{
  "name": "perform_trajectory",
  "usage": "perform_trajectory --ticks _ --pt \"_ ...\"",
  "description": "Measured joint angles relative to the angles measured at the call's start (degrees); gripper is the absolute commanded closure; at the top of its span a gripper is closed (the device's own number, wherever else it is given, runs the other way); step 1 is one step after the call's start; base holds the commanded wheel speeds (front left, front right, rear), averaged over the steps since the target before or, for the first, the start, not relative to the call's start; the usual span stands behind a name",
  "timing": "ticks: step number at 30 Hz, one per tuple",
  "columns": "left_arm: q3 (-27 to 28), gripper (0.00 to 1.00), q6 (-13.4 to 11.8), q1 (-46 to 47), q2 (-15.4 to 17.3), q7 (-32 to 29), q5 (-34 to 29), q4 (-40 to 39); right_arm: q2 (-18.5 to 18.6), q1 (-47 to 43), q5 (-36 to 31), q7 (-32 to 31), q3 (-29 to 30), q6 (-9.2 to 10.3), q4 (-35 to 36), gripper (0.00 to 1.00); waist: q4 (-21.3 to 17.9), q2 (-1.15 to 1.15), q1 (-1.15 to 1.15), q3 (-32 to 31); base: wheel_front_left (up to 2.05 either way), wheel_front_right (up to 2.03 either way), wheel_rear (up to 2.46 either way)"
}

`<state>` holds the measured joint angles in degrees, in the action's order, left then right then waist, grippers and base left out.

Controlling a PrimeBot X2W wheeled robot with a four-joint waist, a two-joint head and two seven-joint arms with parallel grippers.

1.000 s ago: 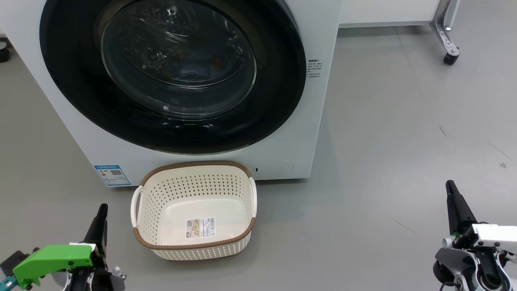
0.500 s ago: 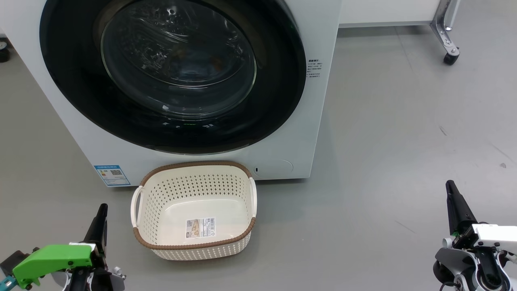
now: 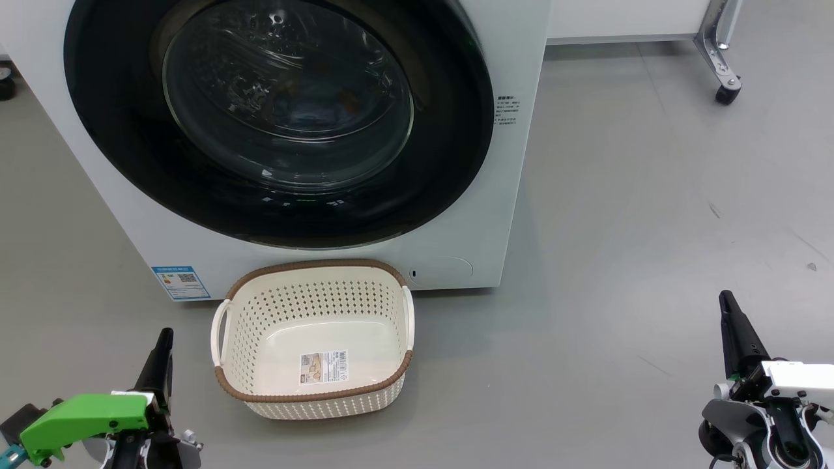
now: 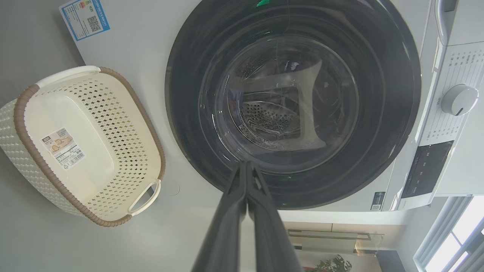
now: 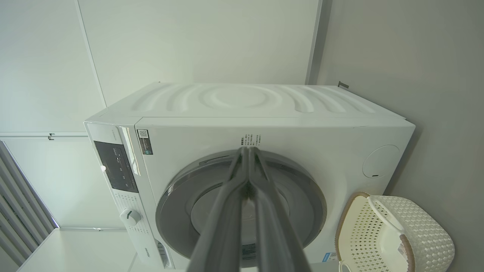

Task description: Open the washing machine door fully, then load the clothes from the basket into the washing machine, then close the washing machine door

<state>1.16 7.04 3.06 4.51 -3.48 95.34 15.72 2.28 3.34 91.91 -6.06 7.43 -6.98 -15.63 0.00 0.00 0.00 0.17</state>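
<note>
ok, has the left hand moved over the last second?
No. The left hand sits at the same spot left of the basket in the head view.

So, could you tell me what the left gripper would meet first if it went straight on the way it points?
Most likely the washing machine door: in the left wrist view the left gripper lines up with its black rim. The basket lies off to one side. Depth is unclear.

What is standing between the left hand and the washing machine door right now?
Nothing visible stands between the left hand and the closed washing machine door; the basket sits aside on the floor, below the door.
</note>
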Motion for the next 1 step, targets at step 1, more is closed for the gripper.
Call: perform_trajectory --ticks 1 --pt "0.0 1.0 0.0 0.0 0.0 0.0 0.0 0.0 0.0 0.0 0.0 0.0 0.0 0.0 0.0 1.0 0.0 0.0 0.0 0.0 0.0 0.0 0.0"
